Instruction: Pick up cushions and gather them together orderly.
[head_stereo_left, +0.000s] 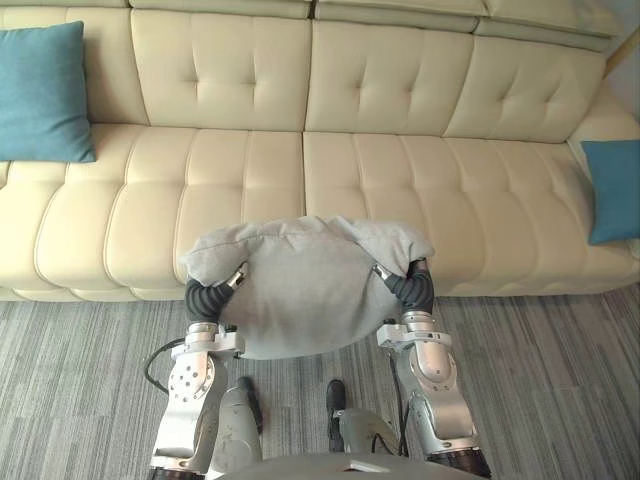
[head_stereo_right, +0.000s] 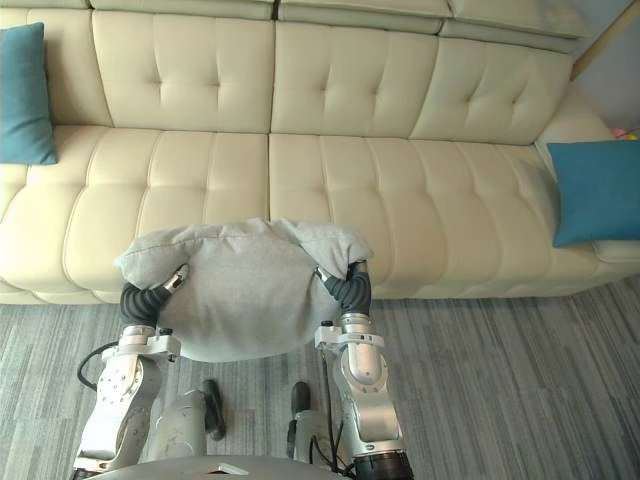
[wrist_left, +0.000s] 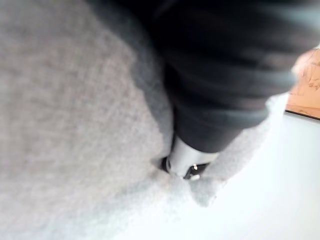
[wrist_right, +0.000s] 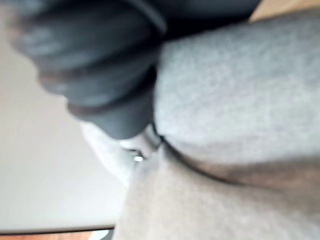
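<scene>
Grey cushion (head_stereo_left: 300, 290), centre foreground: held up off the carpet (head_stereo_left: 550, 380) betw. both hands, broad face up, in front of the sofa's middle seam. Its far edge overlaps the sofa's front seat edge in the eye views; contact w. the seat cannot be told. The far corners bulge outward past each wrist, and the near edge curves down in a rounded sag betw. the arms.

Left hand (head_stereo_left: 205, 298): clamped on the cushion's left edge. The thumb lies on the upper face, and the dark ribbed cover is pressed against the side. Other fingers are hidden beneath the fabric. The left wrist view shows one silver digit sunk into a fold of grey cloth.

Right hand (head_stereo_left: 412, 288): clamped on the right edge, mirror of the left. The thumb is on top and the cover is against the side, w. the rest hidden below. The right wrist view shows a silver digit buried where the cloth creases.

Sofa (head_stereo_left: 400, 190): cream, tufted, long, spanning the view behind the cushion.

Left teal cushion (head_stereo_left: 42, 95): upright, leaning on the backrest at the sofa's left end, well apart from the grey one.

Right teal cushion (head_stereo_left: 612, 190): at the sofa's right end, propped against the arm side, also well apart.

Carpet: grey, striped, under the arms and along the sofa's front.
</scene>
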